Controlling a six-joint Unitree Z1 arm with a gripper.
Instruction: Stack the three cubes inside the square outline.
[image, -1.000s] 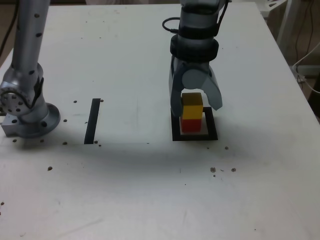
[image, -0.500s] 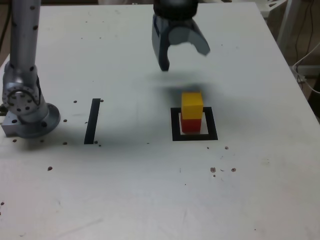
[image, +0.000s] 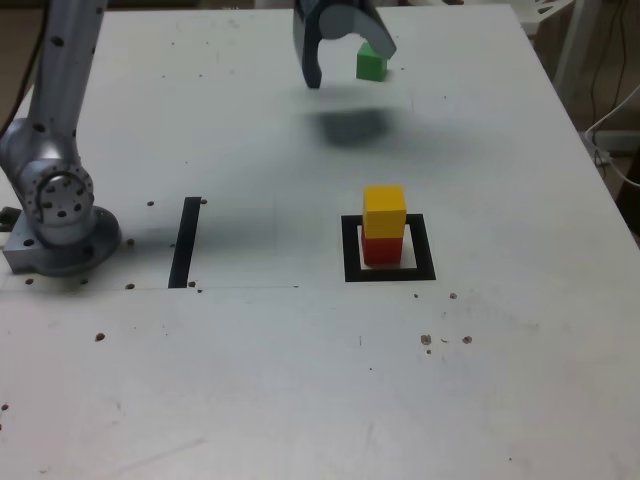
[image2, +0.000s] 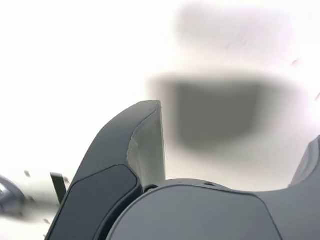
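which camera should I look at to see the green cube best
The exterior view: it shows the green cube near the far edge of the table, though the gripper slightly overlaps it. The wrist view doesn't show the cube at all.

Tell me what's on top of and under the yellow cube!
Nothing sits on top of the yellow cube. Under it is the red cube; its top is covered, so that can't be seen.

One camera looks from out in front of my gripper, steeply down across the table, well back from me. The other sits on my wrist, close behind my fingers, facing past them to the tabletop. Both share the black strip and my fingers.
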